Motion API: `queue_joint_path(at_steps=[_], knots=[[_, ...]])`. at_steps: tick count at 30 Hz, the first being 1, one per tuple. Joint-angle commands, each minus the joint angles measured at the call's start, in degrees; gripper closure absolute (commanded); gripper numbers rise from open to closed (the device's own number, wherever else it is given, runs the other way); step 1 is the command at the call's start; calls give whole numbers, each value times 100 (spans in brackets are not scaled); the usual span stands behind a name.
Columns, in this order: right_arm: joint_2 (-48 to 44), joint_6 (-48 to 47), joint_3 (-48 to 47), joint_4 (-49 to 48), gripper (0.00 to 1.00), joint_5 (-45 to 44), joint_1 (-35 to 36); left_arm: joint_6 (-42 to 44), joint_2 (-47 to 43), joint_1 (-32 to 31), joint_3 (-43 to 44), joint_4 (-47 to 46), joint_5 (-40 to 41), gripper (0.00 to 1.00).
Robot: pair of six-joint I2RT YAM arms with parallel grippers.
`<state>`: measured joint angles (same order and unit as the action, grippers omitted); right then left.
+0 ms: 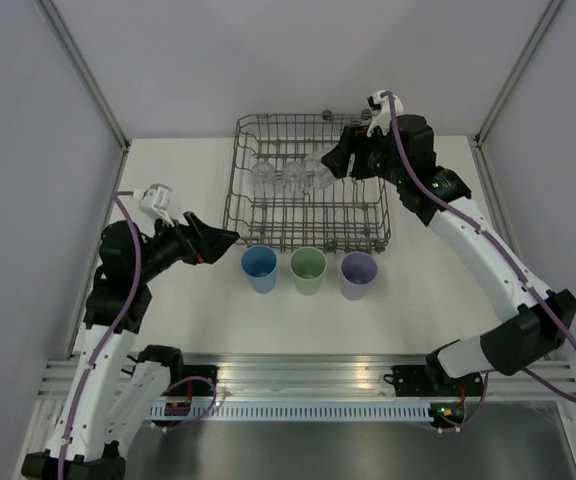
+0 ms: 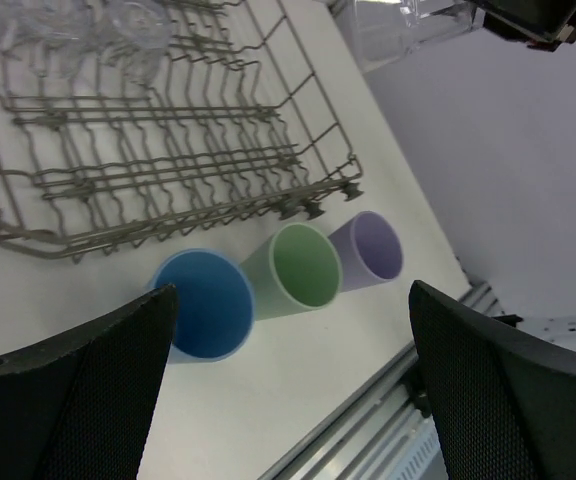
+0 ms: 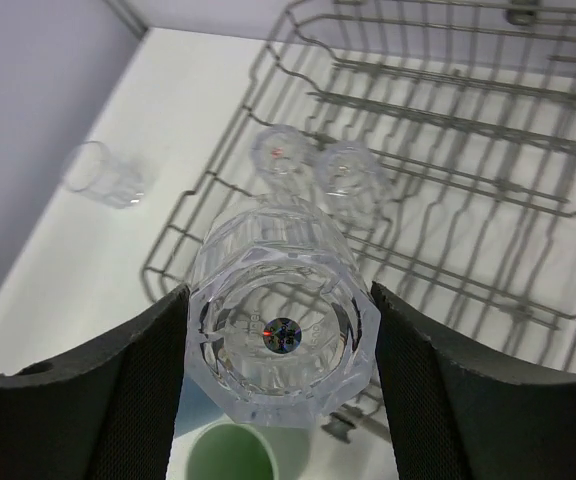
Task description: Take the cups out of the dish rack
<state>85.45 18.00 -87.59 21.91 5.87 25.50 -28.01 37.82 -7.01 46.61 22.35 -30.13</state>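
Two black fingers (image 3: 98, 400) of the right hand (image 3: 283, 340) are clenched on a clear faceted glass (image 3: 283, 320), one finger against each side wall. In the right wrist view the glass is seen end-on, its long axis running away from the camera between the fingers. Which end is the mouth cannot be told. From the top view the same glass (image 1: 320, 165) is seen lifted over the far right part of the large grey wire dish rack (image 1: 232, 195). Its end-on look is lost there.

Just beyond it, two more clear glasses (image 3: 280, 152) (image 3: 353, 180) are seated side by side among the tines. A fourth clear glass (image 3: 103, 172) is shown only by the right wrist view. It lies outside the rack on the white table (image 3: 88, 270), near the wall, and its posture cannot be told.

The left hand (image 1: 218, 240) is released, its jaws spread wide and nothing held between them. It is placed near the rack's near left corner. Its wrist view shows what the right one barely does: three opaque plastic tumblers on the table. The blue tumbler (image 2: 206, 303), green tumbler (image 2: 303, 268) and lilac tumbler (image 2: 371, 248) are set in a close row just in front of the rack's near side. All three mouths are turned upward.
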Motion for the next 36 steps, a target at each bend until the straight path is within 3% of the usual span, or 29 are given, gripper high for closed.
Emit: queue_joint_path(at_steps=[1, 3, 7, 10, 16, 21, 27, 30, 36], knots=[[-790, 528, 540, -1047, 57, 1361, -62, -1133, 6, -283, -196, -1582, -819, 0], [-1073, 896, 1075, -1705, 57, 1810, -54, -1530, -38, -547, -327, -2048, -775, 0], [-1670, 1565, 1823, -2883, 57, 2787, -62, -3091, -21, -951, -880, -4162, -723, 0], [-1873, 2004, 2193, -3683, 57, 3402, -54, -3683, 137, -1398, -996, -4896, -451, 0], [-1971, 2873, 2633, -4826, 59, 4001, -62, -3949, 383, -1926, -891, -5311, 165, 2], [-1892, 3368, 2932, -5776, 59, 4246, 25, -3853, 673, -2252, -619, -5417, 411, 9], [-1778, 3464, 3037, -6076, 59, 4291, 201, -3817, 1034, -2586, -460, -5873, 455, 31], [-1777, 3640, 3125, -6409, 59, 4344, 228, -3791, 1139, -2674, -416, -6005, 438, 51], [-1769, 3588, 3178, -6401, 60, 4370, 237, -3712, 1201, -2788, -425, -6146, 411, 54]])
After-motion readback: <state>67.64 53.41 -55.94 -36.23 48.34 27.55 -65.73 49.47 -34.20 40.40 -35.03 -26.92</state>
